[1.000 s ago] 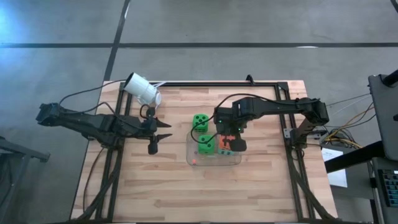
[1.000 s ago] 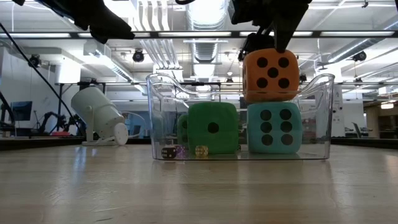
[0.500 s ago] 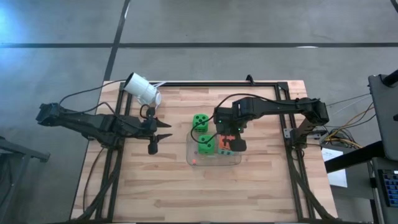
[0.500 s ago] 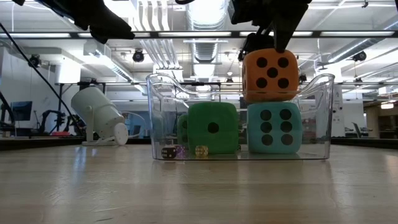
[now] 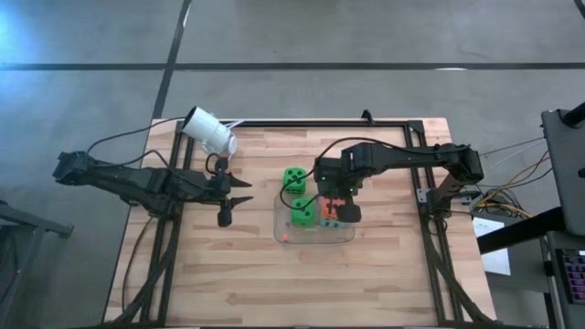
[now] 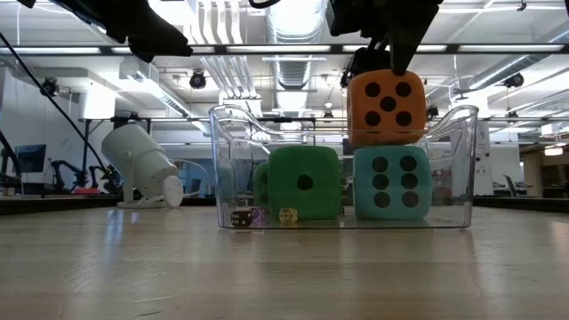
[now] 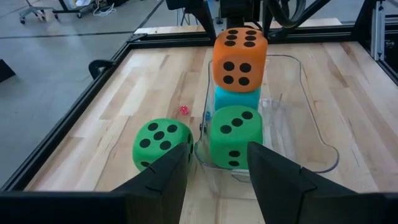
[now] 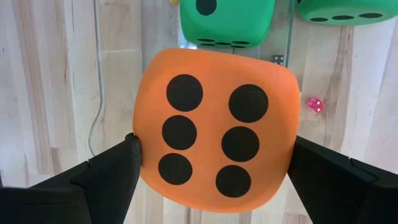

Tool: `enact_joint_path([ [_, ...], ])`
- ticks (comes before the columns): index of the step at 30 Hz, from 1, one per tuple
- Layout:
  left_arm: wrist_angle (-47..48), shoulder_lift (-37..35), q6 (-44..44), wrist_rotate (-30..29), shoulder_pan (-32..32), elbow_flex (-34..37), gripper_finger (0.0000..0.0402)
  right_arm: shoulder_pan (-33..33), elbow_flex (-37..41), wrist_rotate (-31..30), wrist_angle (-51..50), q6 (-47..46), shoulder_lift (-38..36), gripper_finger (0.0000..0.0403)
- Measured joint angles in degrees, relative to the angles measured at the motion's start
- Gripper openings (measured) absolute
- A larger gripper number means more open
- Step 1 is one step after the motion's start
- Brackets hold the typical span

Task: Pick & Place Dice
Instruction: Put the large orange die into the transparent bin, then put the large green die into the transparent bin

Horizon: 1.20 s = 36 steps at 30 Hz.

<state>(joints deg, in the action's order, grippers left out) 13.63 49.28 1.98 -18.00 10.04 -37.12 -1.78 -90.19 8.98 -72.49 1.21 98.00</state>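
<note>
A clear tray near the table's middle holds a green die, a teal die and an orange die stacked on the teal one. A second green die sits on the table just beyond the tray's far edge. My right gripper hangs over the tray, shut on the orange die. My left gripper hovers open above the table left of the tray, touching nothing. In its wrist view the left gripper faces the dice. My right gripper holds the orange die by two opposite side faces, one finger on each, the six-pip face turned up toward the wrist. The fingers come from above, pointing down. The die stands upright with its underside on the teal die.
A white cylindrical camera lies at the table's far left corner. Tiny dice lie on the tray floor, and a small red one lies on the wood by the tray. A black frame rims the table.
</note>
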Motion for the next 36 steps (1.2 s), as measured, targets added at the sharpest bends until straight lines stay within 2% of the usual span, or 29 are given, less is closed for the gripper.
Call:
enact_joint_path([
  [9, 0.00, 0.00, 0.00, 0.00, 0.00, 0.00, 0.0171, 0.04, 0.00, -1.85, 0.38, -0.21, 0.00, 0.0396],
  [20, 0.00, 0.00, 0.00, 0.00, 0.00, 0.00, 0.0171, 0.04, 0.00, -1.90, 0.68, -1.27, -0.28, 0.0400],
  [36, 0.14, -0.02, 0.00, 0.00, 0.00, 0.00, 0.0171, 0.81, -0.13, -3.14, 3.20, -4.70, -6.35, 0.0400],
])
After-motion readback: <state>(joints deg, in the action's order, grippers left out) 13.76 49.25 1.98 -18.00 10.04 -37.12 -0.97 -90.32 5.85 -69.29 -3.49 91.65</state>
